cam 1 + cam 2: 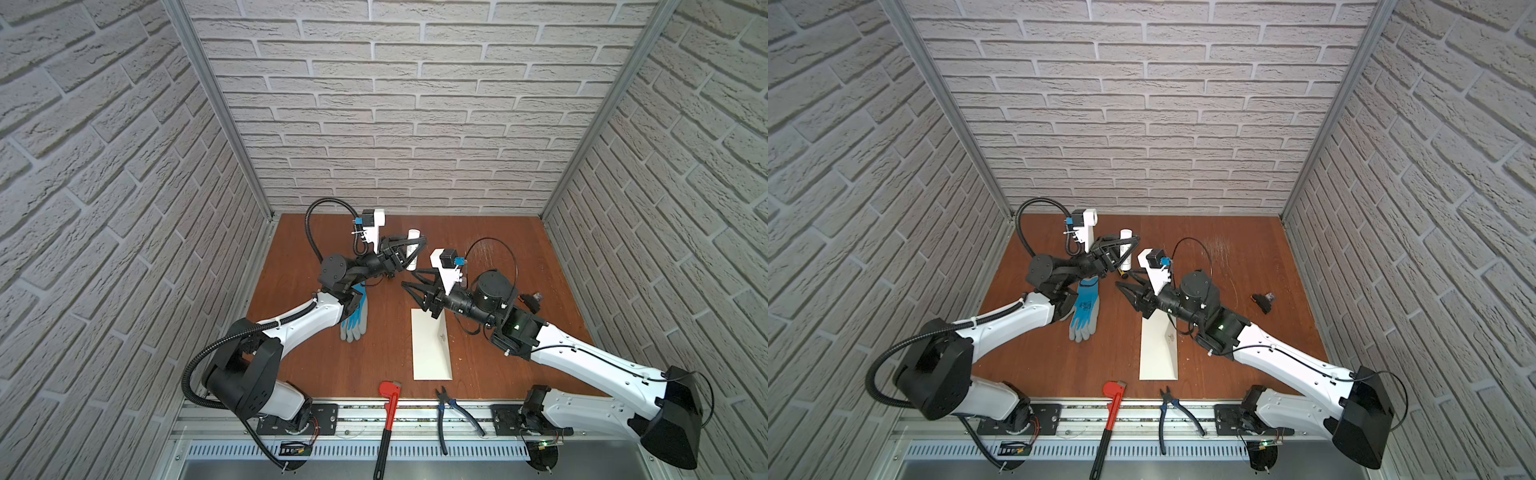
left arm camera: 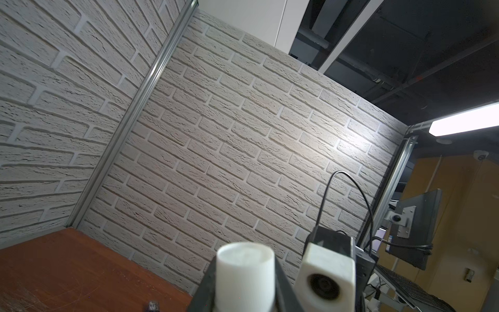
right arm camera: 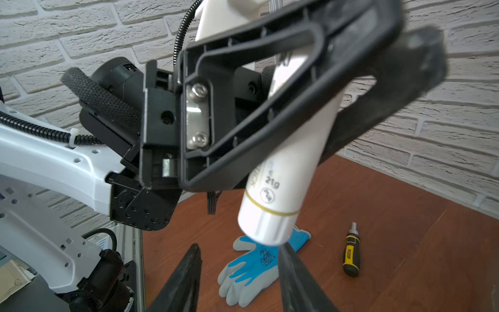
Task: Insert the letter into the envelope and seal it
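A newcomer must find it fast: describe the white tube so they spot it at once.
On the brown table, follow the left arm to the left gripper raised near the back wall. The white tube is clamped in it, off the table. Unlike the blue-grey glove and yellow-black screwdriver lying below, it is a white cylinder with a gold band.

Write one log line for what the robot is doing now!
left gripper: jaws shut on glue stick, raised | right gripper: jaws open near its lower end | envelope: flat on table
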`<state>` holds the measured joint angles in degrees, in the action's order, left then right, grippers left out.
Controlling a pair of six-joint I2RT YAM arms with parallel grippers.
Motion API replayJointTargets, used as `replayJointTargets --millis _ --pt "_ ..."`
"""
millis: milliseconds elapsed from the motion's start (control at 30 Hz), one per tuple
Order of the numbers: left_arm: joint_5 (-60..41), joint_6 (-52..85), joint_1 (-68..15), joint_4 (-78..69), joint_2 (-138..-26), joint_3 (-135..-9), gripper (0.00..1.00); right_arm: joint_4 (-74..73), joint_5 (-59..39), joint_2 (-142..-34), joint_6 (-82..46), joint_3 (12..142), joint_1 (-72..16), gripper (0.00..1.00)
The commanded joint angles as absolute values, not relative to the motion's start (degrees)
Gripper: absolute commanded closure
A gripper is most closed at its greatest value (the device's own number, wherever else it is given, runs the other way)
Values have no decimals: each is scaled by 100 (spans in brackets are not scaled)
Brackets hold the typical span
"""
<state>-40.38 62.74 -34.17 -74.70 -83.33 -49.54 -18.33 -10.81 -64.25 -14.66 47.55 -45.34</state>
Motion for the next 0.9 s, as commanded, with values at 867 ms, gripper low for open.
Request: replayJointTargets --millis 867 --pt "-4270 6328 -3621 -8021 -8560 -5136 100 -2560 -1470 -6319 -1658 4887 -4203 87"
